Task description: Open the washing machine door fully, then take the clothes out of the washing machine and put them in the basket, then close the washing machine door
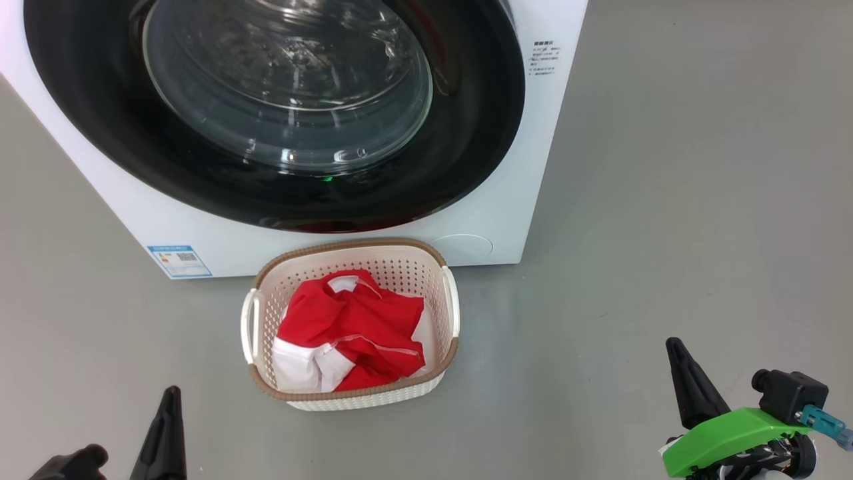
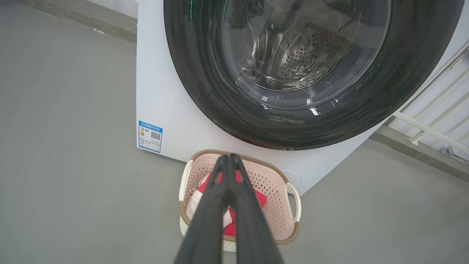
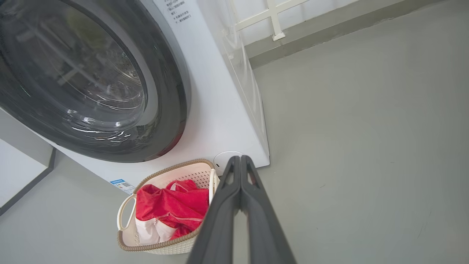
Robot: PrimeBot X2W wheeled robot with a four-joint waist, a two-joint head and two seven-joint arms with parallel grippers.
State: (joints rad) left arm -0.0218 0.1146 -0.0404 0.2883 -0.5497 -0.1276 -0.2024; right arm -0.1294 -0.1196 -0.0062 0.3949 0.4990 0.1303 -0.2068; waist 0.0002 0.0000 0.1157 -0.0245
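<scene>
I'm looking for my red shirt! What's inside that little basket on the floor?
Red clothes with white parts lie crumpled inside the basket. They cover most of its bottom, so whatever might lie under them cannot be seen.

A smooth, matt grey floor (image 1: 666,200) spreads across the room, with a few small dark specks on the right. Along its far edge runs a low grey kerb (image 3: 329,28), with white bars (image 3: 271,18) above it against a pale wall (image 3: 311,7). At the left a white panel (image 3: 18,172) with a dark edge meets the floor. The light is soft and even, and shadows are faint.
</scene>
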